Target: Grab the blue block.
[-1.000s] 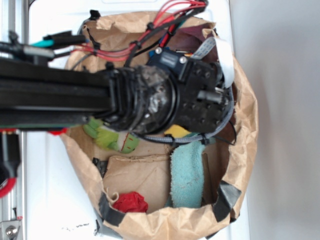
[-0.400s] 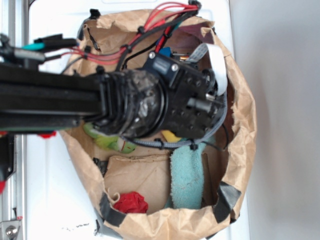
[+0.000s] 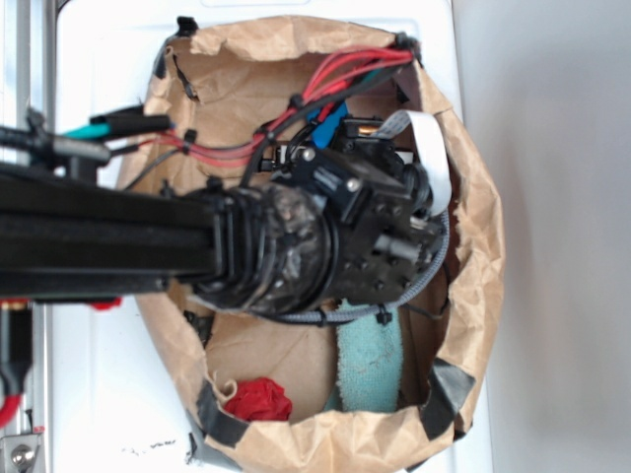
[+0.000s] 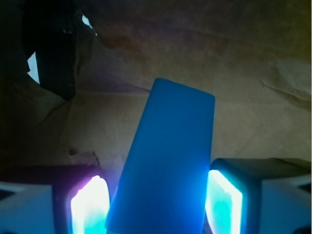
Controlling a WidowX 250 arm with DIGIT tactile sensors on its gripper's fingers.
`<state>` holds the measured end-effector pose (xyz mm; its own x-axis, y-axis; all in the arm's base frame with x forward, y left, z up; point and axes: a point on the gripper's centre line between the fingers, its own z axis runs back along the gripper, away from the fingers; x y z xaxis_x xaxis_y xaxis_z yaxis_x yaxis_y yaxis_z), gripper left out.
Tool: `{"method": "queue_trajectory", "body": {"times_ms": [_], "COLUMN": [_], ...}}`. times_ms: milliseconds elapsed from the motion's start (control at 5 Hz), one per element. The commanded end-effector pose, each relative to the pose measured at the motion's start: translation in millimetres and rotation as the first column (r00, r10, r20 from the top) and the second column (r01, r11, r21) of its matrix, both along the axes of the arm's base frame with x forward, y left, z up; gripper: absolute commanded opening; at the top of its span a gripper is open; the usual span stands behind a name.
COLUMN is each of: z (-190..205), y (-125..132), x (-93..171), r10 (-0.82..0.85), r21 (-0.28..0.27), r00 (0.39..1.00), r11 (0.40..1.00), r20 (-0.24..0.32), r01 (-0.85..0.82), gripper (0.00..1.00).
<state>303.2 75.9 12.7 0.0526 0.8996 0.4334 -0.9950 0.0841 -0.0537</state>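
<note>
Seen from the exterior camera above, a black robot arm (image 3: 108, 236) reaches in from the left edge over a crumpled brown paper bag (image 3: 478, 246) that sits open on a white worktop (image 3: 99, 49). The arm's bulky black wrist housing covers the middle of the bag, and the end effector (image 3: 340, 133) points down into it, toward the far rim; its fingers are hidden beneath the housing in this view. Red and black cables (image 3: 325, 84) run from the arm across the bag's upper part. A small sliver of the blue block (image 3: 328, 120) shows just above the housing, among the cables. Below the housing lies a fuzzy teal-green towel (image 3: 370, 360), and further to the lower left a red crumpled object (image 3: 258, 399) rests near the bag's near rim.

From the wrist camera, the end effector (image 4: 156, 204) is partly open, its two fingers (image 4: 87, 207) glowing pale cyan at the bottom left and bottom right of the view. The blue block (image 4: 168, 161) stands between them, a flat smooth slab rising from the bottom edge and leaning slightly to the right. It fills nearly all of the gap. Whether the pads are actually pressing on its sides cannot be told, as the glare hides the contact lines. Behind the block is the creased brown paper wall of the bag (image 4: 195, 48), with a piece of black tape at the upper left.
</note>
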Motion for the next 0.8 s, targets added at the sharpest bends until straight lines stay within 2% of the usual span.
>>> {"method": "queue_trajectory", "body": {"times_ms": [0,200,400,600], "z": [38,63,82,104], "y": [5,-3,-14,-23], "x": [-1,-10,-22,-26], "r10": [-0.104,-0.272,-0.433,-0.515], "r21": [0.0,-0.042,-0.008,-0.018], "r00": [0.986,0.951,0.884,0.847], "r11": [0.994,0.959,0.897,0.853], "r20": [0.128,0.147,0.175,0.133], "r01": [0.105,0.281,0.441,0.522], "gripper": [0.0,0.0,0.0,0.0]}}
